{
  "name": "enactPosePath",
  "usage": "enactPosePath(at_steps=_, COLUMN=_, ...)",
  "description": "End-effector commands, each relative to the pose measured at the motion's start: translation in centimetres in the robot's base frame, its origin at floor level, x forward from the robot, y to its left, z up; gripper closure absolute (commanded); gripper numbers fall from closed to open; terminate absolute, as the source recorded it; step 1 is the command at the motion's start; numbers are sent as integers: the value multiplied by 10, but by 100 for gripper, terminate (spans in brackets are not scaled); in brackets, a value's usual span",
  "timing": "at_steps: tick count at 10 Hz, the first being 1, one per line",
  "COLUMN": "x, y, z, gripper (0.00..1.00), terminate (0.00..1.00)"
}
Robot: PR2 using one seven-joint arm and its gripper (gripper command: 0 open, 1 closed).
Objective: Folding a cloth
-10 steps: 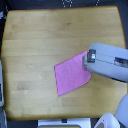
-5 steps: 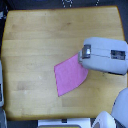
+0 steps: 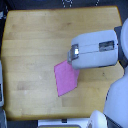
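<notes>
Cloth (image 3: pixel 66 78) only partly flat on wooden table (image 3: pixel 35 45), just below gripper (image 3: pixel 71 54) and partly under it; arm housing hides fingers; can't tell whether jaws are apart or together.

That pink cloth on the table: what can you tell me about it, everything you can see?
The cloth is a thin, plain pink-magenta sheet, seemingly fabric, with no visible pattern. It lies only partly flat on the wooden table, turned at an angle so it reads as a slanted four-sided shape, toward the exterior view's right of centre. Its upper corner disappears under the robot's grey arm, which overlaps it. Whether the gripper is holding that corner cannot be seen.
</notes>
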Motion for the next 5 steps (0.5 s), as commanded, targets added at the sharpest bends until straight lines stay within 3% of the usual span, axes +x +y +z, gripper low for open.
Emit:
enactPosePath(at_steps=1, x=-54, y=72, z=-4, gripper=100, terminate=0)
enactPosePath(at_steps=2, x=-69, y=80, z=-14, gripper=100, terminate=0)
enactPosePath(at_steps=5, x=-85, y=94, z=-23, gripper=100, terminate=0)
